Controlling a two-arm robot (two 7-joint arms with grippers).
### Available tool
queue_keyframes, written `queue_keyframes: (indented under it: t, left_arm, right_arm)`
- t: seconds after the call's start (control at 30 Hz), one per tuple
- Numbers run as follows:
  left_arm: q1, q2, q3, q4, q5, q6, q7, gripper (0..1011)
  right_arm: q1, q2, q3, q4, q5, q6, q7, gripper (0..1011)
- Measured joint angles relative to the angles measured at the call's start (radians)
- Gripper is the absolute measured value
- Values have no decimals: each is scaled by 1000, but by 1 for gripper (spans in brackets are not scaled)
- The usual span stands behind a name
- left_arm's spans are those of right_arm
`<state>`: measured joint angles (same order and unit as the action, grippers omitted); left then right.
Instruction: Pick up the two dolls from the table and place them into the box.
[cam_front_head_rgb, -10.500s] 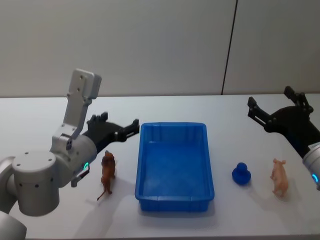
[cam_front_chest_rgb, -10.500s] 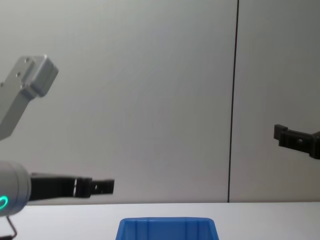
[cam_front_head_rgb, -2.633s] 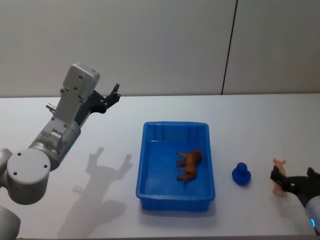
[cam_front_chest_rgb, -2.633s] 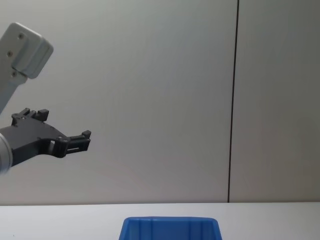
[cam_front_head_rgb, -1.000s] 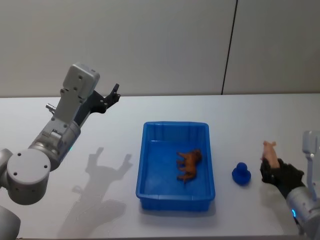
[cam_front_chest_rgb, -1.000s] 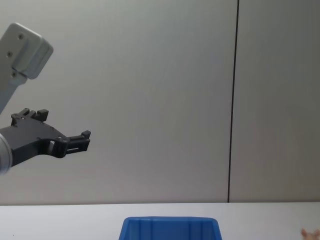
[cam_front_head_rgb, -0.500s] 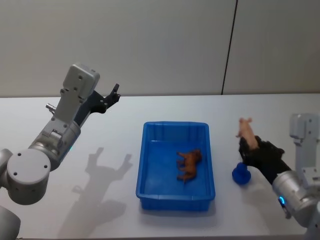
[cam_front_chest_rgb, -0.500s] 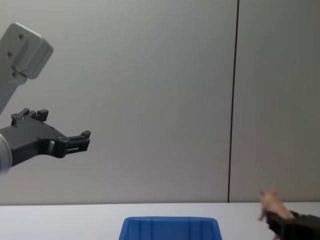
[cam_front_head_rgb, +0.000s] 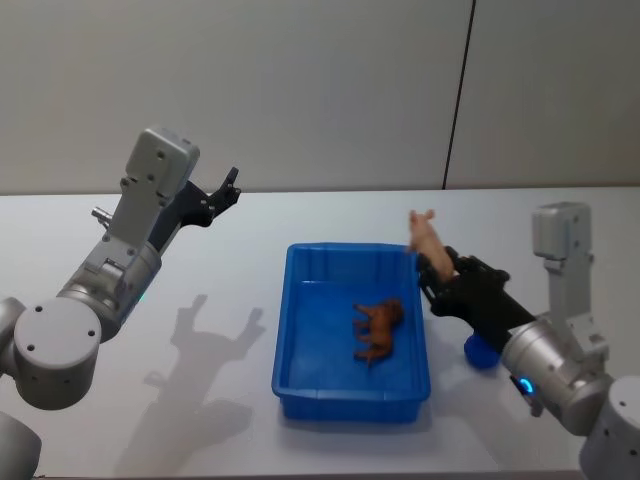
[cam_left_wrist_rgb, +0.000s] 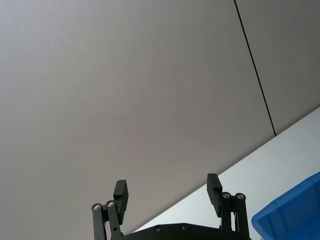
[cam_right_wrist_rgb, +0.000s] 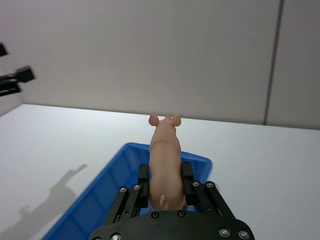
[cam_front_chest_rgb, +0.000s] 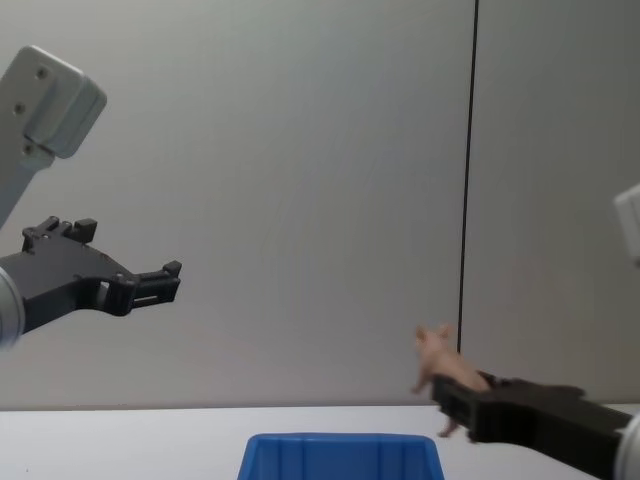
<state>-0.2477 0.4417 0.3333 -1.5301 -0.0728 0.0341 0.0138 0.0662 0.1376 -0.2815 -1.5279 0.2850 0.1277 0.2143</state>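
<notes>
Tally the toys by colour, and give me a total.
Brown: 1, animal in the box.
Pink: 1, pig in the right end effector.
Blue: 1, toy on the table beside the box.
Total: 3.

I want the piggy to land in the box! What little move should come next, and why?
Probably slide the small pink toy pig a bit left before letting go. The right claw grips it above the right rim of the bright blue plastic box, not yet over the floor where the brown toy animal lies. The left claw hangs raised, open.
</notes>
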Motion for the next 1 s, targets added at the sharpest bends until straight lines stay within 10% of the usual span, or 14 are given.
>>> queue_keyframes:
  t: [0.67,1.0]
  left_arm:
    - [0,0,0,0,0,0,0,1001]
    - [0,0,0,0,0,0,0,1001]
  right_arm:
    - [101,-76,-65,92,-48,-17,232,877]
    - [103,-75,-72,87,-65,-9,221,1001]
